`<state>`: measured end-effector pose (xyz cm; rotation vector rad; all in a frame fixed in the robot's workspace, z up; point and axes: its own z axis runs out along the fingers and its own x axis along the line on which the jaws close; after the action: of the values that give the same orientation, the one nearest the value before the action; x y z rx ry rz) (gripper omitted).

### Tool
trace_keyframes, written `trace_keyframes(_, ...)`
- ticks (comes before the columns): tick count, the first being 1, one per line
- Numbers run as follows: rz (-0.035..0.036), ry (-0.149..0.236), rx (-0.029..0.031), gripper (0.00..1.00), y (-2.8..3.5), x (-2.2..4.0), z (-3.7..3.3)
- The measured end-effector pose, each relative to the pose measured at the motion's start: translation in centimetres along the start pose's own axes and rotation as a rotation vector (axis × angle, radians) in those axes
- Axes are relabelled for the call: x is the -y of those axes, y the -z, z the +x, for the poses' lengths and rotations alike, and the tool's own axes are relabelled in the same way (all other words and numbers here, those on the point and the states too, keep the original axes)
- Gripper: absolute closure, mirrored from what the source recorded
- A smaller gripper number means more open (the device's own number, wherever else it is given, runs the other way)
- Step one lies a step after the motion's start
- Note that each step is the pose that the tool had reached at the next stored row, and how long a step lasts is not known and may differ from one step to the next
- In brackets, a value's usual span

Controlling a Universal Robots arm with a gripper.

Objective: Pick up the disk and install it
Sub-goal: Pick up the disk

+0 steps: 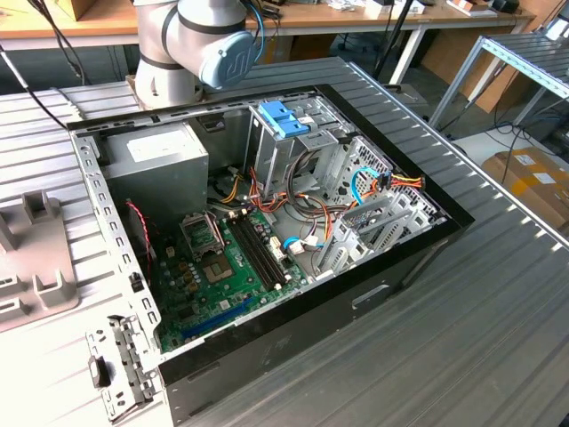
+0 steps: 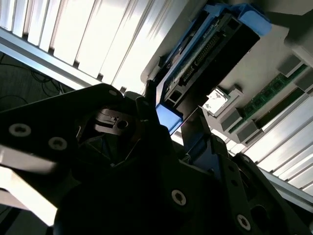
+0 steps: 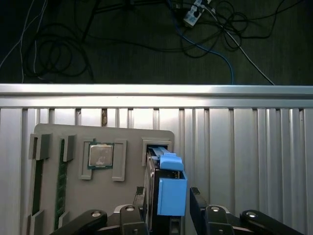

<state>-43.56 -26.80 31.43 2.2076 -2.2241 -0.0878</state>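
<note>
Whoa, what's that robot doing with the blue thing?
The robot arm has the job of fitting a disk into the open computer case. In the first wrist view, its gripper is right down at the disk, a grey drive with blue rails. The disk stands upright in a slot of a grey holder tray on the ribbed metal table. A processor chip sits in the same tray. The disk is not in the computer yet.

The disk [image 3: 166,193] stands in a slot of the parts tray [image 3: 128,142] near the counter [image 3: 254,156] edge; a processor chip [image 3: 100,155] sits in the neighbouring recess, a memory stick [image 3: 62,186] in the slot beyond it
</note>
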Motion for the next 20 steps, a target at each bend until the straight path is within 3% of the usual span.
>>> trace_keyframes(10,0.0001,0.000,0.0000,0.52,-1.73,0.00,0.06)
trace_keyframes(15,-0.0001,0.000,-0.0001,0.52,-1.84,0.00,0.06)
trace_keyframes(16,0.0146,0.001,0.0002,0.52,-1.87,-0.01,0.05)
trace_keyframes(17,0.0356,0.002,0.0002,0.52,-1.87,-0.01,0.06)
trace_keyframes(18,0.0481,0.002,0.0002,0.52,-1.87,-0.01,0.07)
trace_keyframes(20,0.0540,0.002,0.0003,0.52,-1.88,-0.01,0.06)
